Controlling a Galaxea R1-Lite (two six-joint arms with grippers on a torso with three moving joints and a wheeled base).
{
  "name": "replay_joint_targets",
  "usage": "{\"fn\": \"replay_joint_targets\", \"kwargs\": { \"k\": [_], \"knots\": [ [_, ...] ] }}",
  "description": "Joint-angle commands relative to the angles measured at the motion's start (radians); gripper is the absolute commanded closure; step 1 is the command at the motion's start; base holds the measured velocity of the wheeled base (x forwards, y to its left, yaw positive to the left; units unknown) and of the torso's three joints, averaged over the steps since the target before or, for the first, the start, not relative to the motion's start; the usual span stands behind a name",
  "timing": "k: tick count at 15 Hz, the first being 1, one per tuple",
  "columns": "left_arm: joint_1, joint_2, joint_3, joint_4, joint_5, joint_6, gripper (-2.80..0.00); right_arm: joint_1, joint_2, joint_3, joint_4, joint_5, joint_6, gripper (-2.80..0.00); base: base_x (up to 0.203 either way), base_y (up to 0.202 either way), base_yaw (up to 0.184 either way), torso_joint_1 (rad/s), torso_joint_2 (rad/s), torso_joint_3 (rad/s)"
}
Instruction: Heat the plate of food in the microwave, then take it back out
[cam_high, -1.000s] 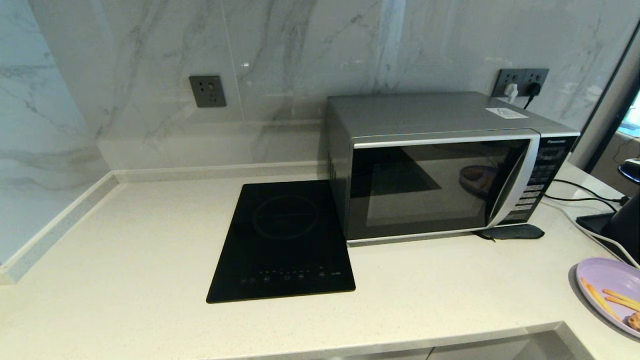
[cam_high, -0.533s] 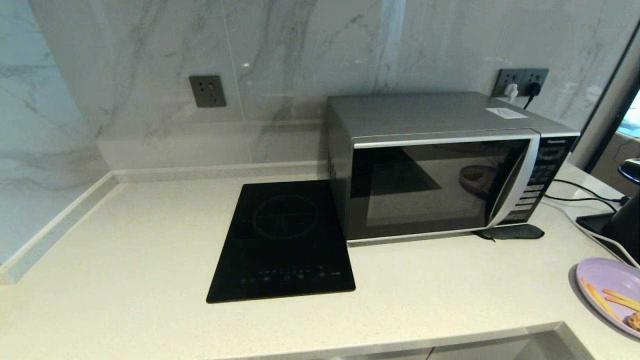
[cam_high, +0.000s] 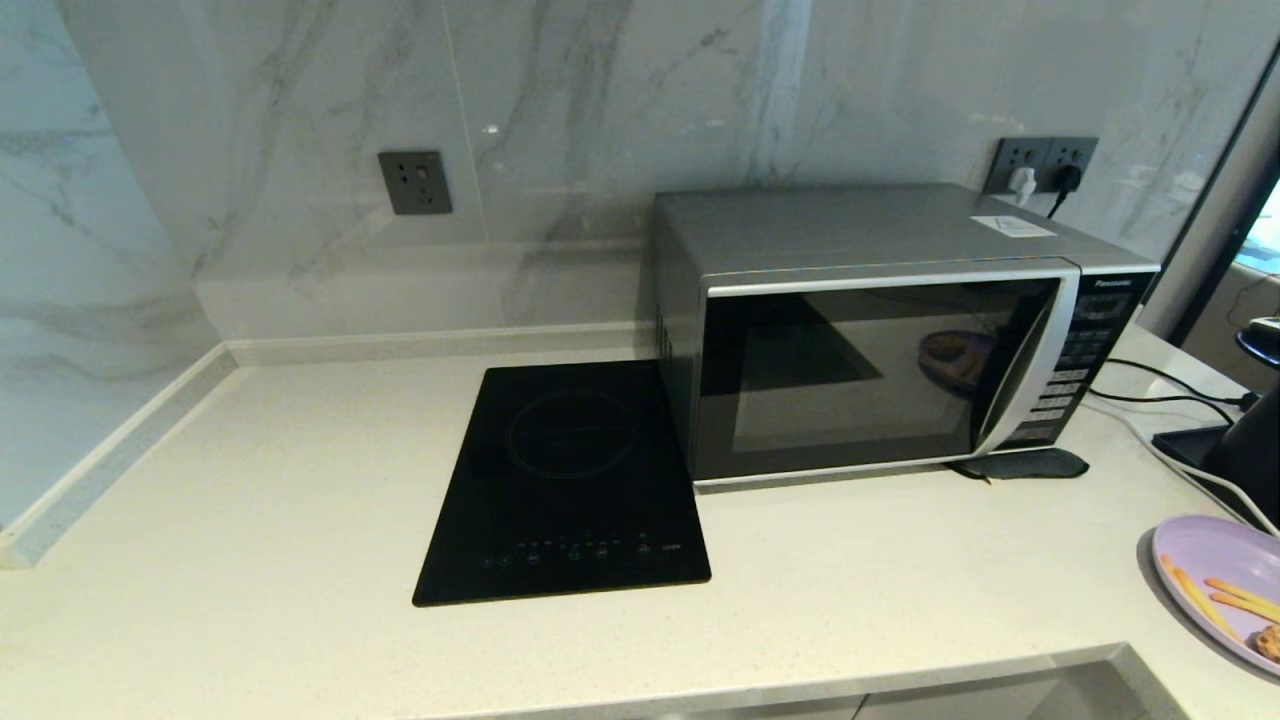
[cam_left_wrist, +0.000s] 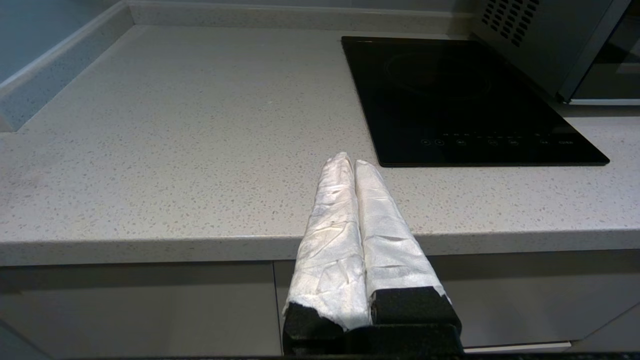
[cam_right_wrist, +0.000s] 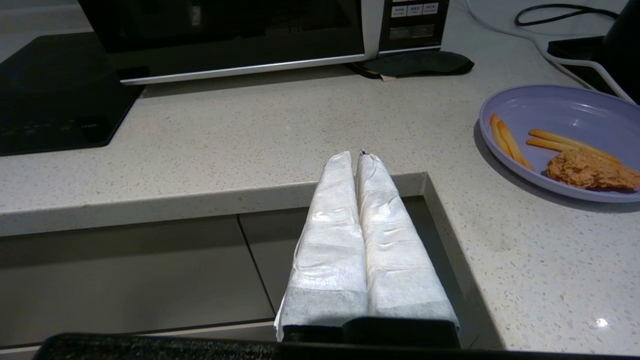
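Countertop (cam_high: 250, 480) of pale speckled stone meets marble wall (cam_high: 600, 100); both grippers' fingers (cam_left_wrist: 350, 210) pressed together.

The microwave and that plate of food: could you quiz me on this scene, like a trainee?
1. True or false: the microwave door is shut.
2. Where is the plate of food? A) inside the microwave B) on the counter, to the microwave's right C) on the black hob
3. Fill in: the left claw and right claw are both ____, holding nothing.

Key: 1 true; 2 B; 3 shut.
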Motion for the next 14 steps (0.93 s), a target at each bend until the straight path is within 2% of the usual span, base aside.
{"fn": "replay_joint_targets", "kwargs": {
  "k": [1,14],
  "knots": [
    [0.000,0.002,0.000,0.000,0.000,-0.001,0.00,0.000,0.002,0.002,0.000,-0.001,0.000,0.00,0.000,0.000,0.000,0.000,0.00,0.000],
    [0.000,0.002,0.000,0.000,0.000,-0.001,0.00,0.000,0.002,0.002,0.000,-0.002,0.002,0.00,0.000,0.000,0.000,0.000,0.00,0.000]
  ]
}}
